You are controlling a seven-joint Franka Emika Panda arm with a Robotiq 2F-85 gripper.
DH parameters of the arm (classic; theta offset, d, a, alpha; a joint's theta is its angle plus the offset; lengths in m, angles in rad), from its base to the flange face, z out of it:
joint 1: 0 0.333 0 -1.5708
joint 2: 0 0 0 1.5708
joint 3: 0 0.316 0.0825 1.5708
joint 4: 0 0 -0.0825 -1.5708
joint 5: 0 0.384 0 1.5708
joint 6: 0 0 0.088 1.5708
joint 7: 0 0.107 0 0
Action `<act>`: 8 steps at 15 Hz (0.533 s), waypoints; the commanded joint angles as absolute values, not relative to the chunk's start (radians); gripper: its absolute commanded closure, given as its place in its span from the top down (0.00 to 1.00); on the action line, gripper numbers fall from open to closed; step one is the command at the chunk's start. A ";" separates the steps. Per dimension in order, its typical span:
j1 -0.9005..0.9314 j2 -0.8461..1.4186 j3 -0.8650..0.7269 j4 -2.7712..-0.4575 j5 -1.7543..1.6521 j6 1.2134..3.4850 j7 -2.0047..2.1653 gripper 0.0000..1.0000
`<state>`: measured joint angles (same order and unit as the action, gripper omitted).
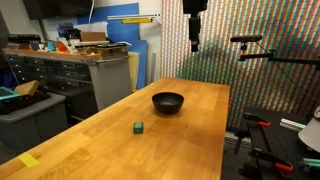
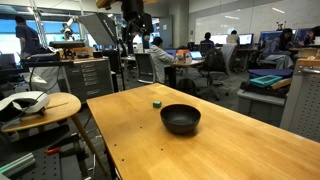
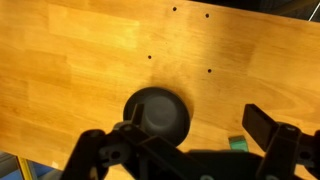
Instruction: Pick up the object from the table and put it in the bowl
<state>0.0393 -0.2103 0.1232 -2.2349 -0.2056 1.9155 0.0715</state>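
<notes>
The tiny dark green block (image 1: 138, 127) sits on the light wooden table (image 1: 190, 135), a short way from the black glossy bowl (image 1: 168, 102). Both exterior views show them; in the second the block (image 2: 157, 102) lies beyond the bowl (image 2: 180, 119) on the table (image 2: 230, 140). My gripper (image 1: 195, 42) hangs high above the table's far end, open and empty, and also shows in an exterior view (image 2: 139, 38). In the wrist view the open jaws (image 3: 195, 135) frame the bowl (image 3: 157, 113) and the block (image 3: 238, 143) far below.
A flat yellow piece (image 1: 28, 159) lies near the table's near corner. A grey metal workbench with drawers (image 1: 70, 75) stands beside the table. A small round side table (image 2: 40, 105) carries a headset. A tripod arm (image 1: 262, 52) reaches in near the table's far side.
</notes>
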 commanded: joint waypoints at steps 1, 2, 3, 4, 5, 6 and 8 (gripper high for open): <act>0.066 -0.100 0.121 -2.142 -0.187 1.937 0.054 1.00; 0.071 -0.072 0.123 -2.129 -0.192 1.952 0.058 1.00; 0.076 -0.048 0.125 -2.118 -0.197 1.972 0.061 1.00; 0.083 -0.019 0.127 -2.109 -0.196 1.995 0.060 1.00; 0.088 0.005 0.128 -2.102 -0.198 2.016 0.058 1.00; 0.093 0.032 0.130 -2.098 -0.202 2.045 0.060 1.00; 0.105 0.084 0.134 -2.095 -0.212 2.103 0.065 1.00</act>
<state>0.0860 0.0010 0.1320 -2.1403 -0.2037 2.0457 0.0711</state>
